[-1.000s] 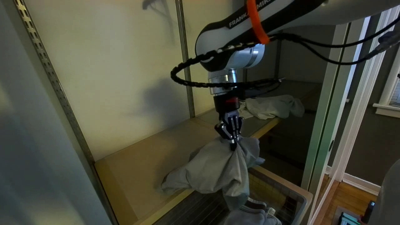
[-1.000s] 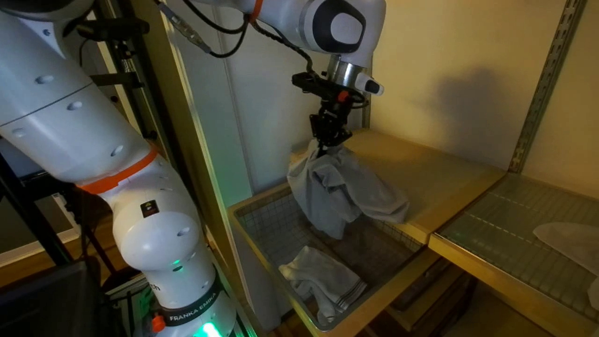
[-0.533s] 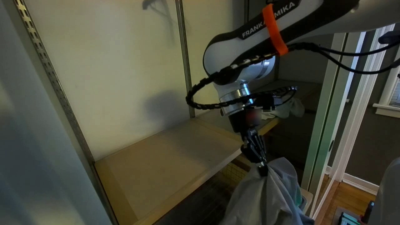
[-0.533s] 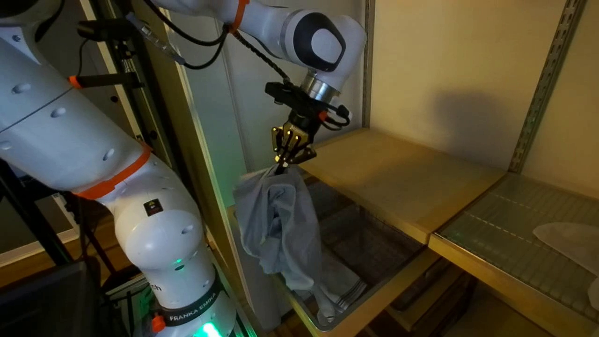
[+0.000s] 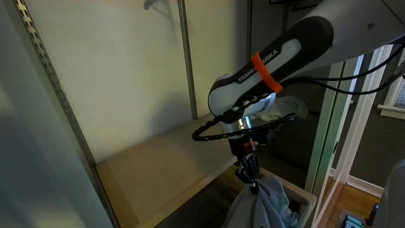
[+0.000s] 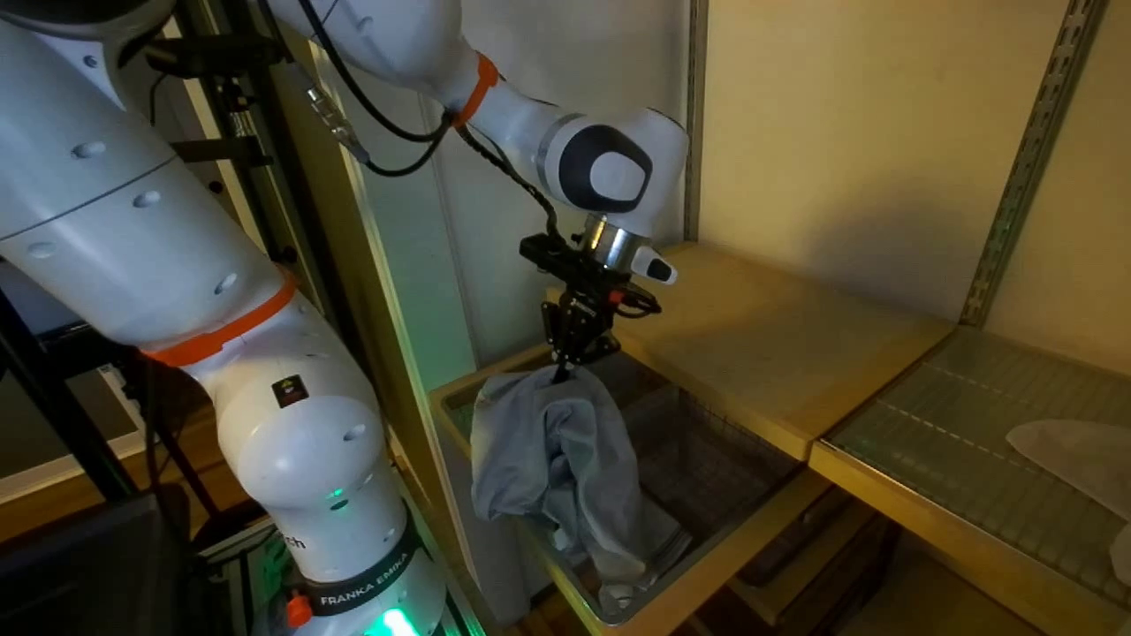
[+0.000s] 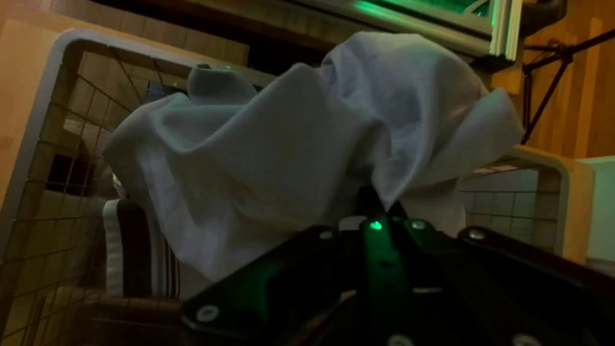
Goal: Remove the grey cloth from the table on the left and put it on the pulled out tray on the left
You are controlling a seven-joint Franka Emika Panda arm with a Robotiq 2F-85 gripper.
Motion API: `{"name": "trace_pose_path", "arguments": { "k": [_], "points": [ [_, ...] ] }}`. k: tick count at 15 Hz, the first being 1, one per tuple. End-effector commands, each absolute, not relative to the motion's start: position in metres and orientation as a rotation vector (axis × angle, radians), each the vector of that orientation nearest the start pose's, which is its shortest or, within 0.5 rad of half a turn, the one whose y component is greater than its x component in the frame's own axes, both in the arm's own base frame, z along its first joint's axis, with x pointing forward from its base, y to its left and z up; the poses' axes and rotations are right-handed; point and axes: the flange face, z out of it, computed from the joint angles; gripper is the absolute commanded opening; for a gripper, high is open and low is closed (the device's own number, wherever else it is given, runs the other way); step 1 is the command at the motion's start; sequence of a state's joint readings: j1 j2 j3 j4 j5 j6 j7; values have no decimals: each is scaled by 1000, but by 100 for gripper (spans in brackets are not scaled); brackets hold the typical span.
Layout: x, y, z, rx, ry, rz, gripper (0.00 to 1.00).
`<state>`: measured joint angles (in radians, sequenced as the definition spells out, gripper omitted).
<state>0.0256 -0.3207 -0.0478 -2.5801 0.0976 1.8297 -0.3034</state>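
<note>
The grey cloth hangs in folds from my gripper over the pulled-out wire tray. In an exterior view the gripper points down with the cloth bunched below it. In the wrist view the gripper is shut on a pinched fold of the cloth. The cloth spreads over much of the tray and across part of its rim. Whether its lower end touches the tray is hard to tell. A striped cloth lies in the tray, partly hidden beneath the grey cloth.
A wooden shelf stands beside and above the tray; it also shows in an exterior view. A wire shelf holds a pale cloth. A green-lit panel rises beside the tray. Another cloth lies farther back.
My gripper has carried the grey cloth off the wooden shelf and over the tray. In the last half second it has lowered and turned more upright, still holding the cloth.
</note>
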Motion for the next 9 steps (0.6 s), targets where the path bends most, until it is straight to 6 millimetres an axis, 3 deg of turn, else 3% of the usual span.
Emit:
{"name": "trace_pose_path", "arguments": {
  "k": [1, 9],
  "points": [
    [369, -2, 320, -2980, -288, 414, 1],
    [383, -9, 298, -3100, -210, -49, 1]
  ]
}}
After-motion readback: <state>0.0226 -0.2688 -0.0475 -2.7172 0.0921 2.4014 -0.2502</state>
